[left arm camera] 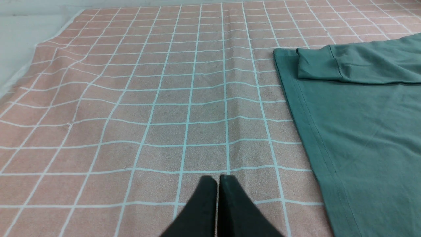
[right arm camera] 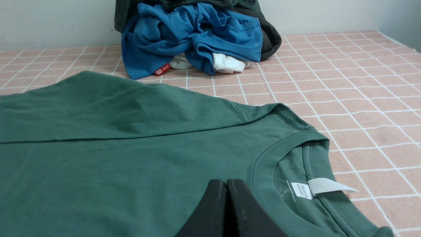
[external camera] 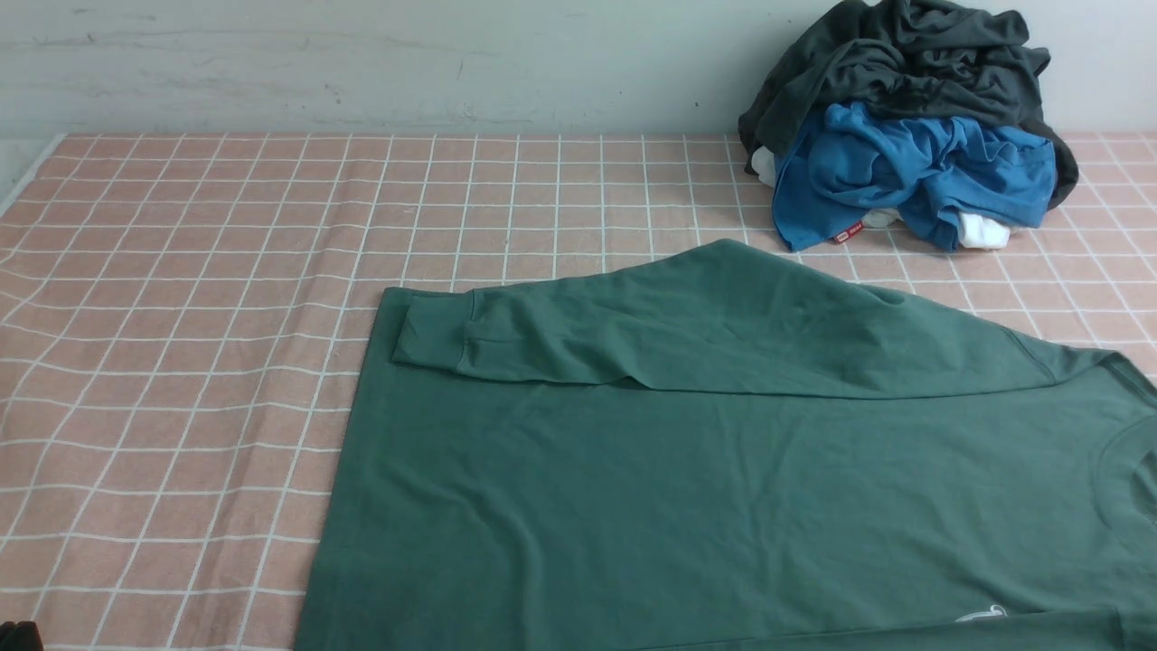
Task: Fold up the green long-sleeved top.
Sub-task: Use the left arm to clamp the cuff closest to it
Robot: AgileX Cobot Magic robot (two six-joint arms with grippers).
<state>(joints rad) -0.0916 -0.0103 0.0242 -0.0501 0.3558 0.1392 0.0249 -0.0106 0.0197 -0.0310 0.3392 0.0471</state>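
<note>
Front view: folded sleeve may slide loose

The top [external camera: 723,506] lies flat on the bench [external camera: 181,316], sleeve [external camera: 687,334] folded across it. The left gripper [left arm camera: 217,179], closed and empty, sits beside the hem [left arm camera: 296,98]; the right gripper [right arm camera: 227,182], likewise, by the collar [right arm camera: 263,164]. Lifting one layer could drag the sleeve off

Matt cotton-like green top [external camera: 723,470] on seemingly napped tablecloth [external camera: 181,316]

Laundry-folding bench, pink gridded tablecloth [external camera: 181,362], bare wall [external camera: 362,63], heap of clothes [external camera: 904,117]

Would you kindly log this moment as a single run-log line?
green top: flat, far sleeve folded across | left gripper: shut, empty | right gripper: shut, empty
</note>
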